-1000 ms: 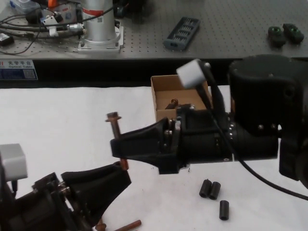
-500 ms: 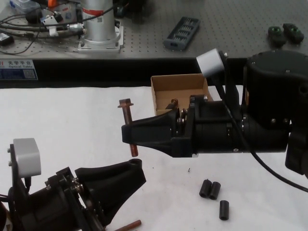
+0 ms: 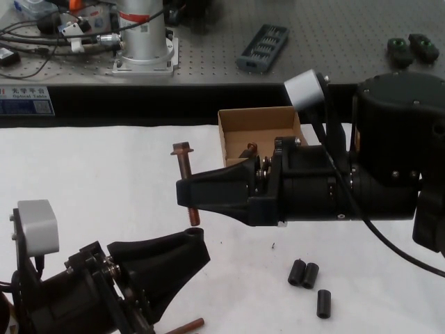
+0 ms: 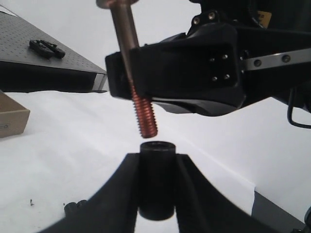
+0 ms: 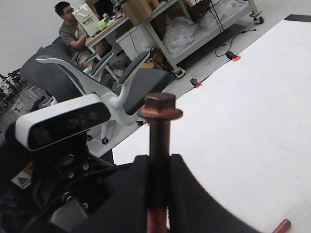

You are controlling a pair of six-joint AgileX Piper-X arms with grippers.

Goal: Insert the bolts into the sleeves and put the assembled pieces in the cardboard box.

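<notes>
High view first: the right gripper (image 3: 183, 197) has its two fingers squeezed on one copper bolt (image 3: 185, 165). The bolt stands up with its head on top. The left gripper (image 3: 195, 238) sits just under it. In the left wrist view its two fingers pinch one black sleeve (image 4: 156, 191), with the hole facing up. The bolt's screw end hangs just above that hole. There is a small gap, so they do not touch, and the bolt leans a little.

Count the bolts: one is held, and one more loose bolt (image 3: 186, 325) lies on the white cloth (image 3: 90, 174) close beside the left gripper.

Count the sleeves: one is held, and three loose sleeves (image 3: 311, 275) lie under the right arm, well behind its fingertips. Two of them touch and the third lies near.

One cardboard box (image 3: 236, 120) stands open behind the right gripper, by the far edge of the cloth. Something small and copper is inside, but it is partly hidden.

Past the right gripper's fingertips the cloth is wide and bare. Behind the cloth's far edge runs a dark strip, then the grey bench with holes.
</notes>
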